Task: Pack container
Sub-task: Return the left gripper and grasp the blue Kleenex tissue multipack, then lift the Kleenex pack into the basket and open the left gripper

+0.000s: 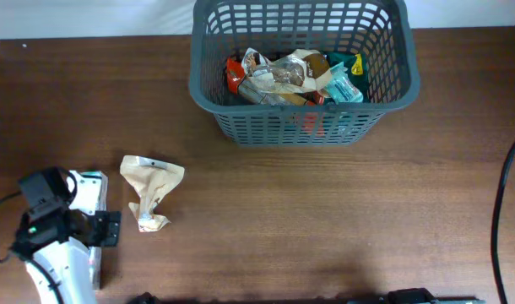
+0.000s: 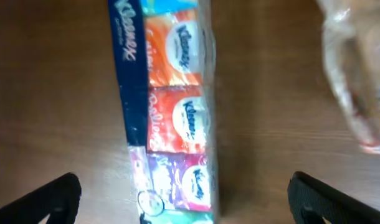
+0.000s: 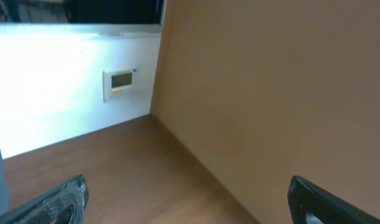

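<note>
Kleenex tissue pack [image 2: 177, 112] lengthwise down mid-frame in left wrist view, between the spread fingers of left end effector [image 2: 190, 205], touching neither. Crumpled tan packet [image 1: 152, 192] just beside, lower left of overhead view. Right end effector [image 3: 187, 205] likewise apart, holding nothing. Container [image 1: 266, 127] upper centre on bench [image 1: 325, 228], packets [image 1: 291, 76] heaped inside.

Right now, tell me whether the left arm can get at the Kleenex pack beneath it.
Probably yes. The left claw hangs open right over the Kleenex pack, a finger showing on each side of it, with nothing between. The crumpled tan packet lies off to one side, apart from the pack.
</note>
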Robot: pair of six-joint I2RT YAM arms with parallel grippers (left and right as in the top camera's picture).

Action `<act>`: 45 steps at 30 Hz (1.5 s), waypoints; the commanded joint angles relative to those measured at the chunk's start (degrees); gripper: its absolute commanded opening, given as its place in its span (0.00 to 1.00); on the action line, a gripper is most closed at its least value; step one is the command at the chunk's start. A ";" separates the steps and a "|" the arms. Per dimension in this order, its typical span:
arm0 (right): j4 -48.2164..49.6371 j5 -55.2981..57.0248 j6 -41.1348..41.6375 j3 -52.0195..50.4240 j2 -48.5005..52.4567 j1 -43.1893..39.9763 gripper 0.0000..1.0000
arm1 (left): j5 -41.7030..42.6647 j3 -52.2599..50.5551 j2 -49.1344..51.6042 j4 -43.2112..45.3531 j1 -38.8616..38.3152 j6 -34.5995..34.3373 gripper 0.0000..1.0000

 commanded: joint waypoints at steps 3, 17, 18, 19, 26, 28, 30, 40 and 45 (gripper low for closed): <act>-1.49 2.40 -0.81 0.00 -0.11 0.26 0.99 | -2.14 -6.97 0.13 6.80 0.15 8.59 0.98; -7.74 4.13 -0.37 0.02 -1.51 0.26 0.99 | 8.44 -10.69 2.78 22.49 11.45 -1.27 0.94; -7.74 4.13 -0.37 0.02 -1.97 0.26 0.99 | 9.75 -10.69 3.28 23.26 12.46 -2.29 0.94; -7.74 4.11 -0.35 0.02 -2.29 0.26 0.99 | 10.62 -10.69 3.63 23.85 12.98 -3.26 0.94; -7.76 4.07 -0.35 0.02 -4.42 0.26 0.99 | 16.55 -10.69 6.43 26.10 13.27 -5.73 0.91; -7.89 4.04 -0.35 0.02 -4.59 0.26 0.99 | 17.09 -10.69 6.97 26.49 13.27 -6.19 0.90; -8.41 4.04 -0.33 0.02 -4.59 0.26 0.99 | 17.11 -10.69 7.28 26.82 13.27 -6.58 0.91; -9.25 4.07 -0.35 0.02 -4.59 0.26 0.99 | 17.92 -10.69 16.24 27.87 13.27 -7.17 0.91; -10.03 4.09 -0.35 0.02 -4.59 0.26 0.99 | 17.88 -10.69 20.90 28.87 13.29 -7.13 0.90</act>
